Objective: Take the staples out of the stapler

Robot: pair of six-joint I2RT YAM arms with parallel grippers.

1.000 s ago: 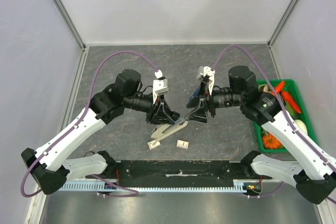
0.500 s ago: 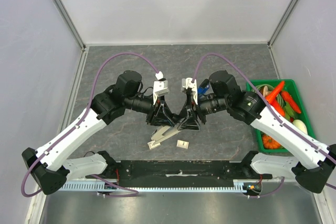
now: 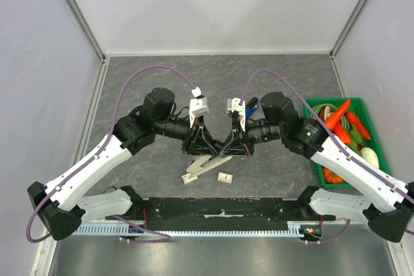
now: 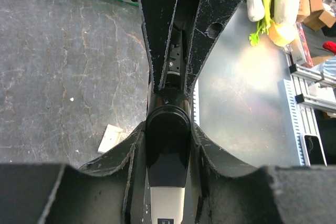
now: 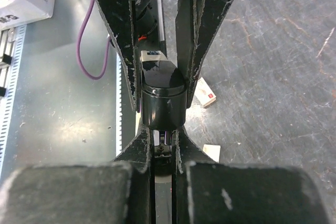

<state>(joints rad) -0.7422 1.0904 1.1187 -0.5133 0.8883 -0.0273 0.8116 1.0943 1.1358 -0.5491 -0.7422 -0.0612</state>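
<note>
The stapler (image 3: 206, 165) is held slanted above the table's front, pale body with a black end. My left gripper (image 3: 206, 143) is shut on that black end (image 4: 168, 145); its fingers (image 4: 131, 150) press both sides. From the opposite side my right gripper (image 3: 229, 147) meets it. In the right wrist view the right gripper (image 5: 164, 139) has its jaws almost together on a thin metal part just below the stapler's black end (image 5: 163, 103). The staples themselves do not show.
Two small white blocks (image 3: 224, 177) (image 3: 189, 178) lie on the table below the stapler. A green bin (image 3: 359, 101) with toy vegetables stands at the right edge. A black rail (image 3: 220, 208) runs along the near edge between the arm bases.
The right arm has swung left to the stapler and its jaws have closed on it. The left gripper has kept its hold without moving.
</note>
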